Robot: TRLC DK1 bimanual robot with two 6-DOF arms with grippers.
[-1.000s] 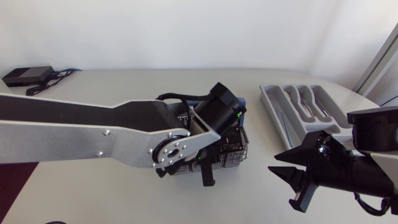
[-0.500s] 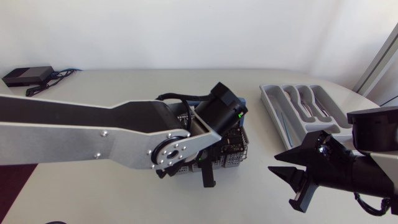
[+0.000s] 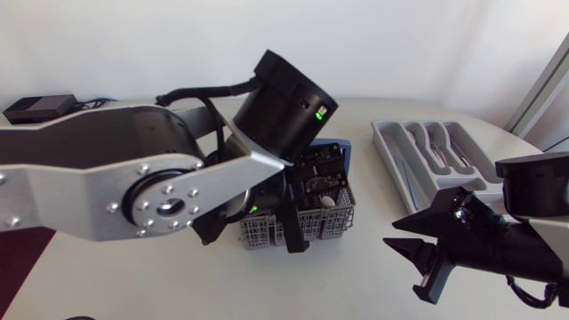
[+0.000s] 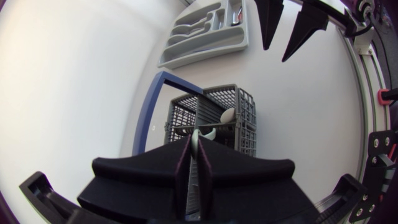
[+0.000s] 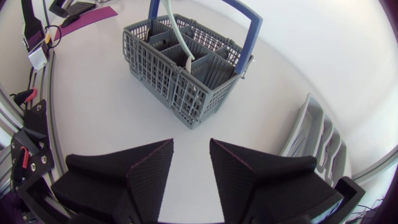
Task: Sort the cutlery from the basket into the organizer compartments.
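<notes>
Head view first: the left claw (image 3: 293,233) is hanging right over the basket (image 3: 331,220) near the middle of the table. The organizer (image 3: 428,153) is sitting off to the right and a bit farther back, with the right claw (image 3: 428,256) idling on its near side. The left arm is blocking most of the basket, so I can't tell from this angle what it's holding. Left wrist view is clearing that up: the left claw (image 4: 194,149) is pinching a thin pale utensil (image 4: 195,134) between closed fingers, roughly upright above the basket (image 4: 211,112), where a spoon (image 4: 227,116) is leaning. The organizer (image 4: 205,30) is showing well beyond. Right wrist view: the right claw (image 5: 191,163) is partly open with nothing in it, facing the basket (image 5: 186,71). The utensil (image 5: 169,15) is rising steeply beside the blue handle (image 5: 245,22), and I can't tell whether its low end is clearing the rim. I'm guessing the carry is going rightward, with the upright piece needing tipping flat along the slots, which are running near-to-far.
</notes>
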